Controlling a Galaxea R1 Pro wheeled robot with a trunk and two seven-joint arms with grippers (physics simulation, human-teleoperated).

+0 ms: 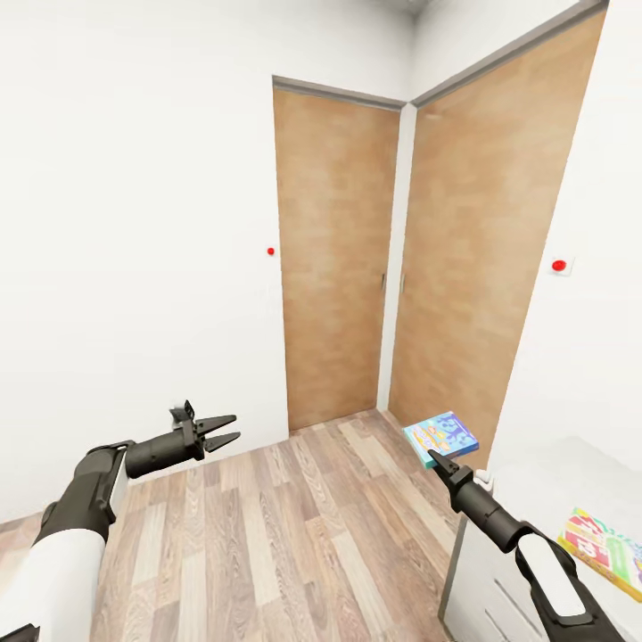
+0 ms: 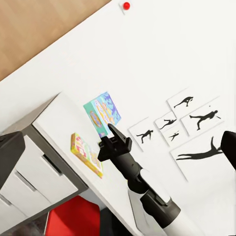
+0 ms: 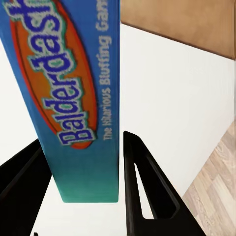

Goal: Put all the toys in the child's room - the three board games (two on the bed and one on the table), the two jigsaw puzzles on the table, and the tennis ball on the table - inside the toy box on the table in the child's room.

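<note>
My right gripper (image 1: 435, 456) is shut on the lower edge of a small blue board game (image 1: 441, 436), held up in the air just off the table's (image 1: 544, 481) near corner. The right wrist view shows the blue box (image 3: 73, 88), printed "Balderdash", clamped between the two black fingers (image 3: 142, 187). In the left wrist view the same box (image 2: 102, 113) stands above the right gripper (image 2: 112, 135). A second, multicoloured board game (image 1: 606, 548) lies flat on the table (image 2: 64, 118) near its edge. My left gripper (image 1: 223, 430) hangs open over the floor with nothing in it.
Two brown wooden doors (image 1: 339, 259) meet at the room's corner ahead, above a wood plank floor (image 1: 294, 535). The table has drawers (image 2: 39, 172) below its top. Silhouette pictures (image 2: 191, 123) hang on the wall beyond the right arm. A red object (image 2: 73, 216) sits low beside the drawers.
</note>
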